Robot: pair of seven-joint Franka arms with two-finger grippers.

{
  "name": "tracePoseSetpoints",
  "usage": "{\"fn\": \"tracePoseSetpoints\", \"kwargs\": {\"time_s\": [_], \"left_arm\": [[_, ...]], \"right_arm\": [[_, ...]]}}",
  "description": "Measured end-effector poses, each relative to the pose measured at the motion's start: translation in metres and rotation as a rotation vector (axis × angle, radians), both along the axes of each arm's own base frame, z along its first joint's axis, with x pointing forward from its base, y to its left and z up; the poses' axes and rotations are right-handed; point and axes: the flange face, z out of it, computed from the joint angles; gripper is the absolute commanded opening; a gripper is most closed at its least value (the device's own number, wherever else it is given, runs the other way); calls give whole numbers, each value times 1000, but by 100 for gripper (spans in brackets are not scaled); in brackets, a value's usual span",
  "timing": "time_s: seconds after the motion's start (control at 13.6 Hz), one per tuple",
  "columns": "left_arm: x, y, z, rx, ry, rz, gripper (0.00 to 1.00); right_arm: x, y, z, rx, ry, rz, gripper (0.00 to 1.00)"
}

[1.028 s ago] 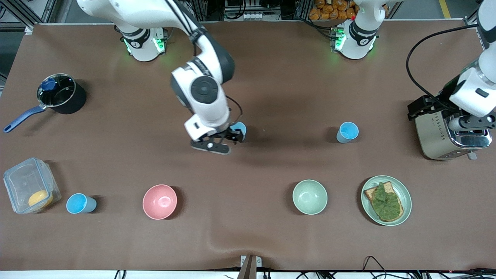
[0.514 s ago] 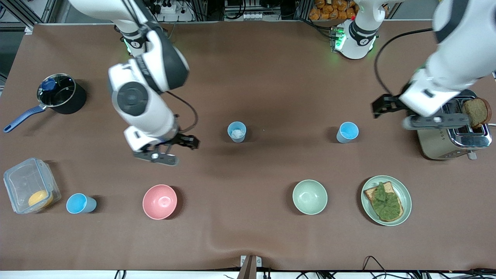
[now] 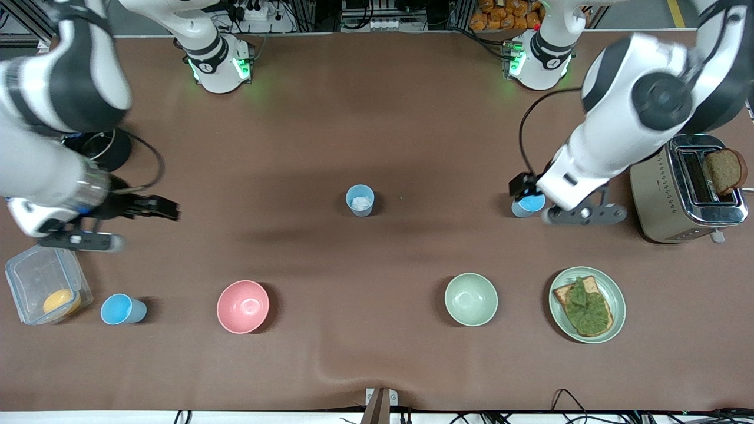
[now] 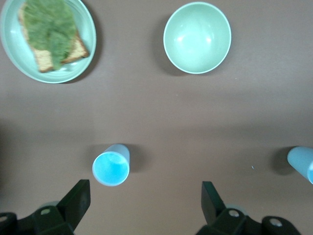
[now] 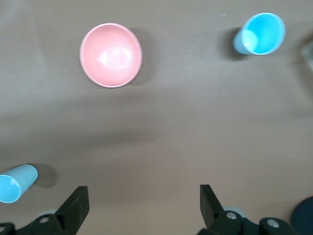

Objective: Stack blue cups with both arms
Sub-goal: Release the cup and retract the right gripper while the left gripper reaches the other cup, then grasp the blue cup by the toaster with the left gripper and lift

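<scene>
The left gripper [image 4: 142, 208] hovers, fingers wide, over the blue cup [image 3: 528, 204] beside the toaster [image 3: 686, 194]; descending off-centre could tip it. The right gripper [image 5: 142, 205], fingers wide, is moving.

Both arms were glossy white shells broken by black joint rings and dark grey round caps, each trailing a thin black cable near the wrist. Their round white bases glowed green at the collar. The left pincer [image 3: 526, 187] and right pincer [image 3: 168, 209] were small and black, with grey camera brackets carrying pale screws.
</scene>
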Motion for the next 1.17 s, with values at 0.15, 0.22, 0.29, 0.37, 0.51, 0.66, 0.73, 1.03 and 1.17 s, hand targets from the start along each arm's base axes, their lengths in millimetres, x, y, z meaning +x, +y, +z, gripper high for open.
{"fn": "tracePoseSetpoints", "kwargs": {"time_s": [0.15,0.22,0.29,0.37,0.51,0.66,0.73,1.03,1.17], "left_arm": [[-2,0,-51,-5,14,0,100],[-6,0,-78,-10,15,0,100],[-10,1,-104,-17,10,2,100],[-17,3,-127,-20,12,3,100],[-31,11,-162,-10,48,9,100],[-40,25,-179,2,84,26,100],[-42,30,-184,6,96,33,100],[-47,42,-196,13,124,49,100],[-49,42,-201,14,133,50,100]], "right_arm": [[-9,-25,14,4,-13,-23,100],[-16,-30,19,7,-19,-25,100],[-23,-29,25,10,-32,-21,100],[-30,-24,30,13,-50,-13,100],[-46,-12,41,17,-79,7,100],[-58,-4,47,18,-89,22,100],[-61,-3,51,17,-95,24,100],[-68,-13,66,15,-120,7,100],[-70,-23,76,13,-132,-10,100]]}}
